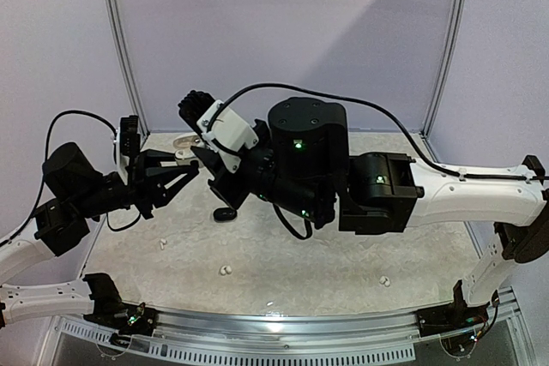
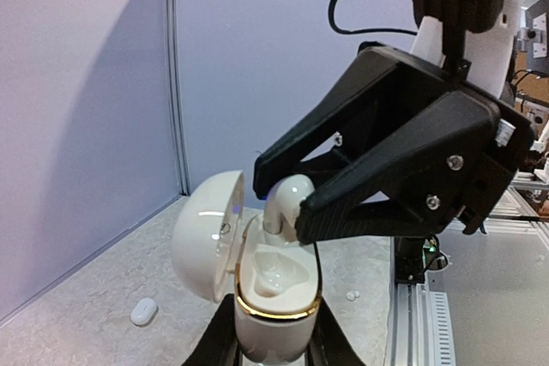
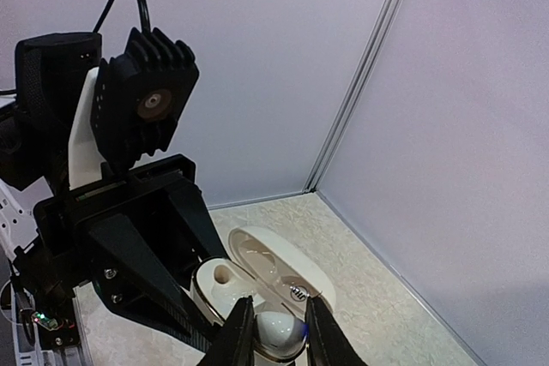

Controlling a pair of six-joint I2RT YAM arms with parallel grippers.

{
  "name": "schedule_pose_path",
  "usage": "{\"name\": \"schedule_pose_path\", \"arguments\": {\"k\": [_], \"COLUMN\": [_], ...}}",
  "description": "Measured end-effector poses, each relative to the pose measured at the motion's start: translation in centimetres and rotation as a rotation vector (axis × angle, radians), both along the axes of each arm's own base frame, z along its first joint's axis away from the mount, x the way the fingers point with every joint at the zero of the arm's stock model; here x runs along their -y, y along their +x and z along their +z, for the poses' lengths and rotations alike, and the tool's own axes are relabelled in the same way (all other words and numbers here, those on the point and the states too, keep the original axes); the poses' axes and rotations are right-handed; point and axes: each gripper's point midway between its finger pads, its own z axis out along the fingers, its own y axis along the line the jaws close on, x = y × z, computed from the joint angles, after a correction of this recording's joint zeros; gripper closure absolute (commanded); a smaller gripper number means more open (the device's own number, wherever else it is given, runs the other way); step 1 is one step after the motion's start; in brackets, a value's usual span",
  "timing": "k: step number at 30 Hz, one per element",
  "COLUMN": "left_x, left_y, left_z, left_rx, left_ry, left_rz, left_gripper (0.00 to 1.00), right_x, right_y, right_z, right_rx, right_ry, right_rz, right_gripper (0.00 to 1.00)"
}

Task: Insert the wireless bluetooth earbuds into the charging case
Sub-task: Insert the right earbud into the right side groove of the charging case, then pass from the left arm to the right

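My left gripper (image 2: 276,342) is shut on a white charging case (image 2: 274,302) with a gold rim and holds it upright above the table, its lid (image 2: 206,233) swung open. The near socket of the case is empty. My right gripper (image 3: 279,338) is shut on a white earbud (image 3: 279,332), which also shows in the left wrist view (image 2: 287,197). It holds the earbud with its stem down in the far socket of the case (image 3: 214,285). In the top view the two grippers meet at the back left (image 1: 193,167), and the case is mostly hidden there.
A black case (image 1: 225,213) lies on the table under the right arm. Loose white buds lie near the front at the left (image 1: 162,243), the middle (image 1: 226,270) and the right (image 1: 384,281).
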Motion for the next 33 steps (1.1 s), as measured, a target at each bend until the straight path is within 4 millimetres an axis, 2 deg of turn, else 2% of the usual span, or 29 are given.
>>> {"name": "schedule_pose_path", "arguments": {"k": [14, 20, 25, 28, 30, 33], "left_x": [0.0, 0.0, -0.2, -0.4, -0.5, -1.2], "left_y": [-0.1, 0.1, 0.7, 1.0, 1.3, 2.4], "left_z": [0.0, -0.1, -0.2, -0.4, -0.5, -0.7], "left_rx": [-0.022, -0.067, -0.137, -0.183, -0.211, -0.253], "left_ry": [-0.006, -0.022, -0.042, -0.054, -0.062, -0.08], "left_rz": [-0.006, -0.001, 0.02, 0.032, 0.047, 0.091], "left_gripper": [1.0, 1.0, 1.0, 1.0, 1.0, 1.0], "right_x": [-0.1, -0.2, -0.5, -0.3, 0.2, 1.5], "right_y": [0.8, 0.9, 0.3, 0.2, 0.2, 1.0], "right_z": [0.4, 0.6, 2.0, 2.7, 3.2, 4.3], "right_rx": [-0.019, -0.047, -0.09, -0.124, -0.146, -0.201], "right_ry": [-0.012, -0.007, 0.046, 0.078, 0.097, 0.141], "right_rz": [-0.05, -0.048, 0.002, 0.023, 0.033, 0.029], "right_gripper": [0.61, 0.45, 0.38, 0.3, 0.25, 0.24]}}
